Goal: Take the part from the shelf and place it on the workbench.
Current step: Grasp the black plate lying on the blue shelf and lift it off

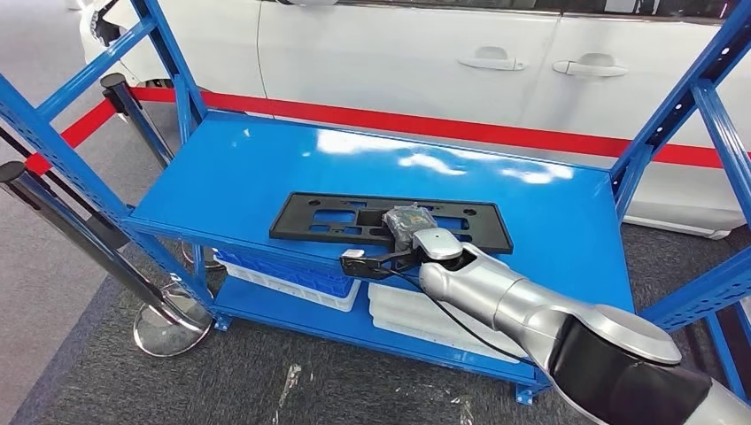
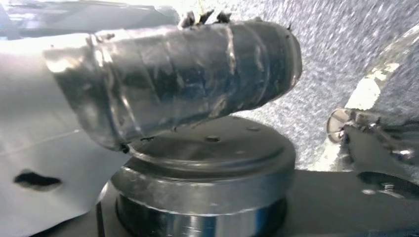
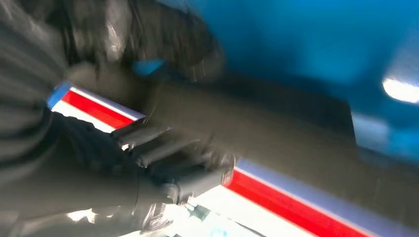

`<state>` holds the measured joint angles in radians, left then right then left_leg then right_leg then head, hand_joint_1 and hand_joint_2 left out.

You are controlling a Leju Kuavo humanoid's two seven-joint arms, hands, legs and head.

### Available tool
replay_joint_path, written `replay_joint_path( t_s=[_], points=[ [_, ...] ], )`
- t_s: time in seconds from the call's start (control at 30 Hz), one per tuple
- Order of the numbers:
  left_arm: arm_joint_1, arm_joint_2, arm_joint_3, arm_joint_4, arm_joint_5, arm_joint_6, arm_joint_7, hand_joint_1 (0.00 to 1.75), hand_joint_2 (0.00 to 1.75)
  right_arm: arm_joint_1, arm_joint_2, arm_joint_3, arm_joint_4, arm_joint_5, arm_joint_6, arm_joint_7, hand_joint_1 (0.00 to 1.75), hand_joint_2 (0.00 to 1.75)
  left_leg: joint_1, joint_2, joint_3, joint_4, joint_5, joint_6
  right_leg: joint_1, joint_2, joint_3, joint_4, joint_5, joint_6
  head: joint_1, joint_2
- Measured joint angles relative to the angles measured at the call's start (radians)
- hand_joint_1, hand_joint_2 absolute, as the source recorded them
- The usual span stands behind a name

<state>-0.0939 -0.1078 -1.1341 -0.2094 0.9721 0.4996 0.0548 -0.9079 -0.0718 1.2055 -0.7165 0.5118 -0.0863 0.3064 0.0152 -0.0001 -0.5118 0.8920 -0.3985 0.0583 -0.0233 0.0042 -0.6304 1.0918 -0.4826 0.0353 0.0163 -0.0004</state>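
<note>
The part (image 1: 328,217) is a flat black plastic plate with cut-outs, held up off the blue shelf board near the front edge. My right hand (image 1: 409,226) sits at the middle of its front edge. The blurred right wrist view has the part (image 3: 276,133) running between my dark fingers (image 3: 163,148) on one face and the thumb on the other, so the hand grips it. My left hand (image 2: 188,79) appears as a grey wrapped cover hanging over grey carpet; its fingers are hidden.
Blue shelf uprights (image 1: 682,106) stand at both sides of the board. A white car (image 1: 398,53) is parked just behind. Black barrier posts (image 1: 168,323) with a red belt stand at the left. The lower shelf holds a blue bin (image 1: 292,279) and a white tray (image 1: 416,319).
</note>
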Motion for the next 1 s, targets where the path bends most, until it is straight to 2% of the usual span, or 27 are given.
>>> replay_joint_path(
  t_s=[0.03,0.07,0.1,0.13,0.17,0.2,0.23,0.27,0.3,0.33,0.37,0.43,0.5,0.57,0.63,0.7,0.77,0.9,1.0],
  points=[
    [0.000,0.000,0.000,0.000,0.000,-0.001,0.000,0.00,0.00,0.000,-0.002,0.000,0.001,0.000,0.001,-0.001,1.75,1.75,0.005,0.001,0.000,-0.002,0.001,-0.004,-0.004,0.000,-0.031,0.061,-0.028,0.005,0.002,0.000],
    [-0.001,0.000,0.000,0.000,0.000,-0.001,0.000,0.00,0.00,0.000,-0.005,0.000,0.001,0.000,0.001,-0.002,1.75,1.75,0.011,0.002,0.000,0.000,-0.002,-0.011,-0.010,0.000,-0.057,0.108,-0.043,0.012,0.004,0.000],
    [0.000,-0.001,0.000,0.000,0.000,-0.002,0.000,0.00,0.00,0.001,-0.006,0.000,0.002,0.000,0.000,-0.003,1.75,1.75,0.019,0.002,-0.001,0.007,-0.008,-0.021,-0.017,-0.001,-0.068,0.123,-0.039,0.021,0.004,0.000],
    [0.000,-0.001,0.000,0.000,0.000,-0.003,0.000,0.00,0.00,0.001,-0.007,0.000,0.002,0.000,-0.001,-0.005,1.75,1.75,0.028,0.001,-0.002,0.017,-0.016,-0.034,-0.026,-0.002,-0.059,0.101,-0.016,0.032,0.004,0.000],
    [0.000,-0.002,0.000,0.000,0.000,-0.004,0.000,0.00,0.00,0.000,-0.007,0.000,0.002,0.000,-0.002,-0.007,1.75,1.75,0.039,-0.001,-0.004,0.034,-0.028,-0.048,-0.036,-0.004,-0.033,0.046,0.019,0.045,0.004,0.000],
    [0.001,0.000,0.000,0.000,0.000,-0.006,0.000,0.00,0.00,-0.001,-0.007,0.000,0.002,0.000,-0.003,-0.009,1.75,1.75,0.048,-0.004,-0.009,0.054,-0.042,-0.064,-0.042,-0.002,-0.009,-0.002,0.040,0.058,0.004,0.000],
    [0.000,0.001,-0.001,0.001,0.000,-0.008,0.000,0.00,0.00,-0.005,-0.007,0.000,0.001,0.001,-0.003,-0.011,1.75,1.75,0.055,-0.007,-0.017,0.078,-0.057,-0.080,-0.045,0.003,0.009,-0.039,0.051,0.059,0.009,0.000],
    [-0.002,0.003,-0.001,0.002,-0.001,-0.011,0.000,0.00,0.00,-0.010,-0.007,0.000,-0.001,0.003,-0.004,-0.013,1.75,1.75,0.056,-0.010,-0.026,0.096,-0.068,-0.092,-0.046,0.007,0.015,-0.051,0.048,0.050,0.012,0.000],
    [-0.002,0.004,-0.002,0.003,-0.001,-0.013,0.000,0.00,0.00,-0.016,-0.007,0.000,-0.004,0.006,-0.003,-0.013,1.75,1.75,0.054,-0.012,-0.032,0.108,-0.075,-0.101,-0.042,0.012,0.010,-0.038,0.035,0.034,0.011,0.000],
    [-0.002,0.005,-0.004,0.003,-0.001,-0.016,-0.001,0.00,0.00,-0.024,-0.006,0.000,-0.006,0.010,-0.001,-0.013,1.75,1.75,0.054,-0.013,-0.035,0.114,-0.079,-0.106,-0.041,0.013,0.008,-0.031,0.030,0.014,0.010,0.000],
    [-0.001,0.006,-0.006,0.004,-0.001,-0.019,-0.002,0.00,0.00,-0.031,-0.006,0.000,-0.010,0.015,0.001,-0.010,1.75,1.75,0.054,-0.013,-0.034,0.113,-0.081,-0.109,-0.042,0.010,0.005,-0.023,0.026,0.002,0.005,0.000],
    [0.001,0.009,-0.011,0.005,-0.001,-0.023,-0.007,0.00,0.00,-0.047,-0.007,0.001,-0.020,0.025,0.002,0.002,1.75,1.75,0.059,-0.013,-0.030,0.108,-0.086,-0.115,-0.045,0.008,0.003,-0.018,0.024,-0.007,0.000,0.000],
    [0.001,0.012,-0.017,0.006,0.000,-0.027,-0.018,0.00,0.00,-0.067,-0.012,0.001,-0.037,0.035,-0.003,0.023,1.75,1.75,0.060,-0.013,-0.025,0.102,-0.088,-0.117,-0.049,0.008,-0.001,-0.018,0.025,-0.011,-0.003,0.000],
    [0.002,0.013,-0.019,0.006,0.004,-0.032,-0.031,0.00,0.00,-0.085,-0.024,0.001,-0.062,0.046,-0.012,0.044,1.75,1.75,0.059,-0.013,-0.021,0.094,-0.077,-0.111,-0.049,0.009,-0.008,-0.018,0.027,-0.015,-0.005,0.000],
    [0.002,0.014,-0.021,0.006,0.009,-0.036,-0.035,0.00,0.00,-0.094,-0.039,0.001,-0.096,0.060,-0.025,0.059,1.75,1.75,0.059,-0.014,-0.017,0.087,-0.068,-0.107,-0.046,0.012,-0.014,-0.018,0.029,-0.018,-0.005,0.000],
    [0.002,0.014,-0.022,0.006,0.011,-0.038,-0.025,0.00,0.00,-0.095,-0.050,0.001,-0.127,0.072,-0.040,0.067,1.75,1.75,0.058,-0.014,-0.015,0.085,-0.069,-0.109,-0.042,0.015,-0.017,-0.018,0.031,-0.020,-0.005,0.000],
    [0.001,0.013,-0.023,0.006,0.012,-0.042,-0.015,0.00,0.00,-0.095,-0.057,0.001,-0.150,0.081,-0.051,0.070,1.75,1.75,0.058,-0.013,-0.014,0.085,-0.072,-0.115,-0.039,0.016,-0.017,-0.019,0.030,-0.020,-0.005,0.000],
    [0.000,0.013,-0.024,0.006,0.010,-0.043,-0.012,0.00,0.00,-0.095,-0.071,0.000,-0.188,0.091,-0.061,0.073,1.75,1.75,0.060,-0.011,-0.014,0.084,-0.084,-0.135,-0.034,0.015,-0.015,-0.020,0.030,-0.020,-0.004,0.000],
    [0.000,0.013,-0.025,0.006,0.005,-0.038,-0.011,0.00,0.00,-0.095,-0.078,0.000,-0.210,0.097,-0.072,0.073,1.75,1.75,0.058,-0.011,-0.015,0.087,-0.085,-0.140,-0.034,0.014,-0.010,-0.026,0.032,-0.016,-0.004,0.000]
  ],
)
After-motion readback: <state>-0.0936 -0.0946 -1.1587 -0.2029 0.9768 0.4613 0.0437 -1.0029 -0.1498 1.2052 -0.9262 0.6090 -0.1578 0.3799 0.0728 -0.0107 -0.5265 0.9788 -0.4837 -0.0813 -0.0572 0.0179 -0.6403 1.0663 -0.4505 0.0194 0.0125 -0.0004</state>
